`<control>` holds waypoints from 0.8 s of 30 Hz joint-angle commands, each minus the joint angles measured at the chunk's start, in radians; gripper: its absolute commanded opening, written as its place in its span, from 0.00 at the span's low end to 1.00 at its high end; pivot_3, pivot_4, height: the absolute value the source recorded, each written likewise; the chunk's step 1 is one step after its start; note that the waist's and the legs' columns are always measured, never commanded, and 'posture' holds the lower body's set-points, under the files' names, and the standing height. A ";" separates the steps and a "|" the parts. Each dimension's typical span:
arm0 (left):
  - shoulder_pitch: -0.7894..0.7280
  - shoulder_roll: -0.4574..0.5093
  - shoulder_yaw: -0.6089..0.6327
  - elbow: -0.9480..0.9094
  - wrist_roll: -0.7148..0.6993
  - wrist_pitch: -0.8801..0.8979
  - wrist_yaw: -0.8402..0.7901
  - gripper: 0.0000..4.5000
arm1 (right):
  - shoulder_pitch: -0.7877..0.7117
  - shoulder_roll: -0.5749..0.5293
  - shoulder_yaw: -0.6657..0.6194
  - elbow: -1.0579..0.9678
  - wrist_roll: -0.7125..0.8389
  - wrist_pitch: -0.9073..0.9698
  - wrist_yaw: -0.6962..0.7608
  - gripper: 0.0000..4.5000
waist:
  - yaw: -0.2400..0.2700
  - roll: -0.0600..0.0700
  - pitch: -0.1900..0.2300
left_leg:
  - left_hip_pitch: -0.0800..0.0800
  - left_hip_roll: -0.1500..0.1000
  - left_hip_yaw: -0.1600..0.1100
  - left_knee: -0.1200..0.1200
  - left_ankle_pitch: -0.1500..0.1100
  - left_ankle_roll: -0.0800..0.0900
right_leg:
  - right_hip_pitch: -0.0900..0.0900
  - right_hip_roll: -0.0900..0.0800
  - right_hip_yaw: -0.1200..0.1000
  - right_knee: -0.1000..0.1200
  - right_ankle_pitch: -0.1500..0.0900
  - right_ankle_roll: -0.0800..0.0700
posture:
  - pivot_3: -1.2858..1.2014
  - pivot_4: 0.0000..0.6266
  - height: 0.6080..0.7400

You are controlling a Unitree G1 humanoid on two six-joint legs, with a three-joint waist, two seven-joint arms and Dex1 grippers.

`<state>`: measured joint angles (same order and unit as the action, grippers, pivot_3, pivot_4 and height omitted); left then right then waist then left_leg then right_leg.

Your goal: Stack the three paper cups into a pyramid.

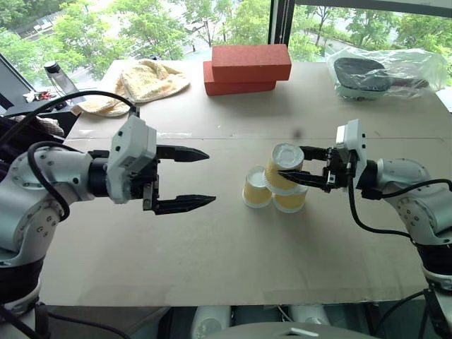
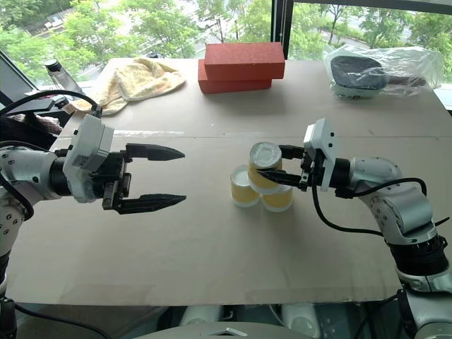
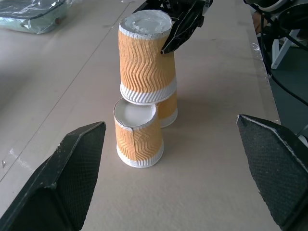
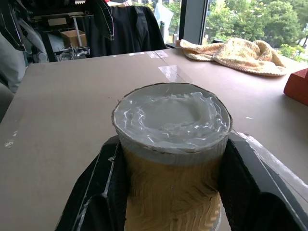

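Ribbed tapered paper cup (image 1: 284, 168) in right pincer (image 1: 295, 176), upside down.

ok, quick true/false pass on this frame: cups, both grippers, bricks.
1. The right gripper is shut on the top cup. True.
2. The left gripper holds a cup. False: it is open with nothing between its fingers, apart from the cups.
3. Two cups stand upside down on the table, the left cup and the right cup. True.
4. The top cup lies on its side. False: it is roughly upright, base up, above the lower two.
5. The bricks sit between the grippers. False: they are at the far edge, stacked.
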<state>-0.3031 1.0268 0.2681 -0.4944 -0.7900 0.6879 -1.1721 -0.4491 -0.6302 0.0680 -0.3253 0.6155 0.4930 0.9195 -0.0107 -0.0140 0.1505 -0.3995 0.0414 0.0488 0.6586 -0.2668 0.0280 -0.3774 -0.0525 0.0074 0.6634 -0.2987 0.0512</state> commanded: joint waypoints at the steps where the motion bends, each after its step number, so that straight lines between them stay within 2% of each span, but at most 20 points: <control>1: -0.008 0.013 0.034 -0.020 -0.013 -0.019 0.005 1.00 | -0.018 0.008 -0.012 -0.003 -0.018 -0.029 0.011 0.46 | 0.000 0.000 0.000 | 0.000 0.000 0.000 0.000 0.000 0.000 | 0.000 0.000 0.000 0.000 0.000 0.000 | 0.52 0.24 0.93; 2: -0.009 0.012 0.034 -0.019 -0.012 -0.020 0.007 1.00 | -0.019 0.011 -0.013 -0.002 -0.019 -0.028 0.016 0.46 | 0.000 0.000 0.000 | 0.000 0.000 0.000 0.000 0.000 0.000 | 0.000 0.000 0.000 0.000 0.000 0.000 | 0.52 0.24 0.93; 3: -0.009 0.012 0.034 -0.018 -0.011 -0.021 0.007 1.00 | -0.020 0.015 -0.016 -0.002 -0.018 -0.027 0.018 0.62 | 0.000 0.000 0.000 | 0.000 0.000 0.000 0.000 0.000 0.000 | 0.000 0.000 0.000 0.000 0.000 0.000 | 0.52 0.24 0.93; 4: -0.009 0.013 0.034 -0.016 -0.009 -0.022 0.008 1.00 | -0.022 0.017 -0.019 -0.002 -0.015 -0.025 0.019 0.69 | 0.000 0.000 0.000 | 0.000 0.000 0.000 0.000 0.000 0.000 | 0.000 0.000 0.000 0.000 0.000 0.000 | 0.52 0.24 0.93; 6: -0.009 0.013 0.035 -0.012 -0.007 -0.024 0.010 1.00 | -0.023 0.016 -0.033 -0.012 -0.001 -0.016 0.022 0.92 | 0.000 0.000 0.000 | 0.000 0.000 0.000 0.000 0.000 0.000 | 0.000 0.000 0.000 0.000 0.000 0.000 | 0.52 0.24 0.93; 7: -0.008 0.014 0.036 -0.011 -0.005 -0.025 0.010 1.00 | -0.022 0.012 -0.039 -0.017 0.006 -0.012 0.024 0.99 | 0.000 0.000 0.000 | 0.000 0.000 0.000 0.000 0.001 -0.003 | 0.000 0.000 0.000 0.000 0.000 0.000 | 0.52 0.24 0.93; 13: 0.021 -0.002 0.057 -0.012 -0.033 -0.005 0.033 1.00 | 0.081 -0.062 -0.171 -0.082 0.081 0.010 0.044 0.99 | 0.006 0.000 0.000 | -0.001 0.000 -0.001 0.000 0.002 -0.003 | 0.000 -0.001 -0.001 0.000 0.000 0.000 | 0.52 0.24 0.93; 16: 0.140 -0.028 0.085 -0.028 0.028 -0.019 0.091 1.00 | 0.226 -0.144 -0.265 -0.116 0.136 0.036 0.114 0.99 | 0.007 0.000 0.000 | -0.001 0.000 0.000 -0.001 0.001 -0.003 | 0.000 -0.001 -0.001 -0.001 0.000 0.000 | 0.52 0.24 0.93; 19: 0.256 -0.085 0.100 -0.051 0.038 -0.023 0.151 1.00 | 0.348 -0.144 -0.326 -0.099 0.125 -0.007 0.115 0.99 | 0.004 -0.001 0.000 | 0.000 0.000 -0.001 -0.002 0.000 0.000 | 0.001 -0.002 0.002 -0.002 0.000 0.000 | 0.52 0.24 0.93; 21: 0.307 -0.168 0.099 -0.053 0.048 -0.060 0.207 1.00 | 0.426 -0.106 -0.357 -0.062 0.094 -0.102 0.141 0.99 | -0.001 -0.001 0.000 | 0.000 0.001 -0.001 -0.001 0.000 0.000 | 0.001 -0.002 0.004 0.000 0.000 0.000 | 0.52 0.24 0.93; 24: 0.385 -0.359 0.036 -0.023 0.171 -0.192 0.363 1.00 | 0.538 -0.034 -0.374 0.092 -0.011 -0.283 0.159 0.99 | 0.001 -0.001 -0.002 | 0.004 0.000 -0.001 -0.001 0.000 0.001 | 0.003 -0.002 0.004 0.000 0.000 0.000 | 0.52 0.24 0.93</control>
<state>0.0550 0.7216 0.3330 -0.5166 -0.6789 0.5683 -0.8908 0.0613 -0.6885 -0.2735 -0.3099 0.6538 0.3143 1.0587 -0.0094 -0.0155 0.1487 -0.3955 0.0414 0.0480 0.6572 -0.2672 0.0286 -0.3733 -0.0542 0.0112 0.6628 -0.2986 0.0511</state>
